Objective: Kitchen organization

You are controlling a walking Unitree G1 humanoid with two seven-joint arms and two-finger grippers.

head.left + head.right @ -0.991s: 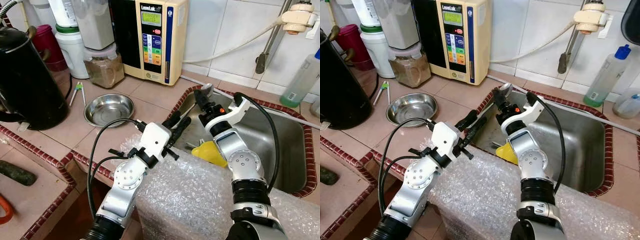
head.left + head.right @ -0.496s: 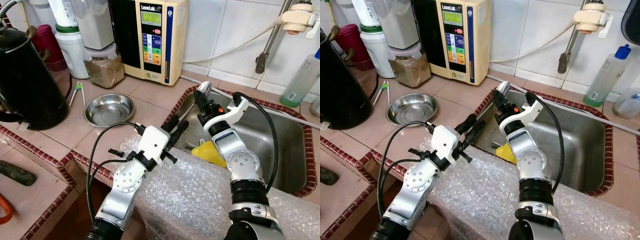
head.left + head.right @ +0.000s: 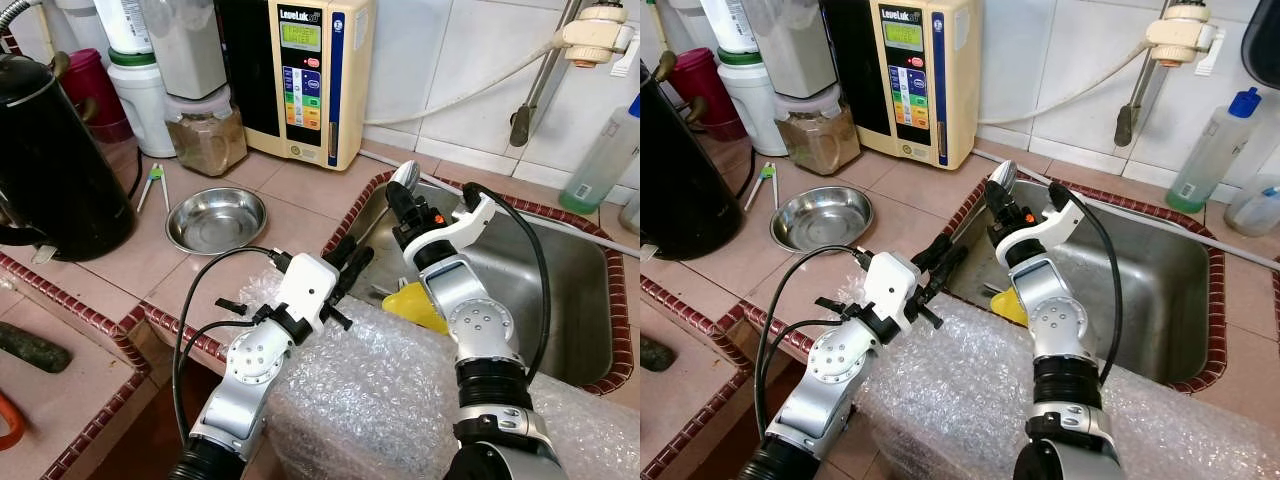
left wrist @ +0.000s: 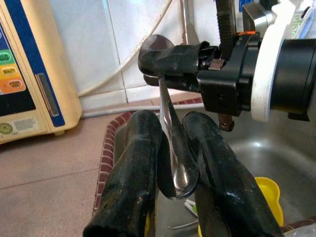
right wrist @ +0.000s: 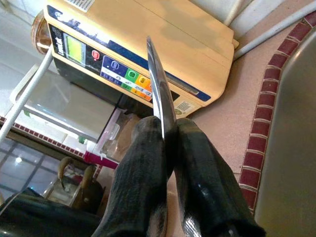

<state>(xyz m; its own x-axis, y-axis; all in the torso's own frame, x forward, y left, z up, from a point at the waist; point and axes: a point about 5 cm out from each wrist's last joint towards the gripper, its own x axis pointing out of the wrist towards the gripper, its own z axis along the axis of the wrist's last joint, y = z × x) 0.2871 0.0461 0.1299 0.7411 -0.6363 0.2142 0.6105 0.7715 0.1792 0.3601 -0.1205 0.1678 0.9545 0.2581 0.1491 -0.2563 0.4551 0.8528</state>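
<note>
**Spoon pinched by right gripper, left gripper at its other end — handover or transport step**

Right gripper [image 3: 402, 203] sits above the far-left corner of the sink [image 3: 580, 300], fingers clamped tight on a metal spoon [image 3: 405, 176]; one rounded end pokes out above the fingertips. The right wrist view confirms it: both fingers [image 5: 143, 163] pressed flat on the blade-thin metal, no gap.

Left gripper [image 3: 348, 262] hovers over the counter edge just beside the sink rim. In the left wrist view its fingers [image 4: 136, 163] stand on either side of the spoon's lower rounded end — contact on either side cannot be told, nor whether it grips the spoon.

Steel bowl [image 3: 215, 218] rests on the tiled counter, well apart to the left, in front of the jar [image 3: 205, 140].

Judgement: the spoon looks lifted out of the sink, mid-transfer. Next move likely calls for the left fingers to open and let go, if they do hold it, and the right gripper to take the spoon away; releasing early risks dropping the spoon back into the sink.
</note>
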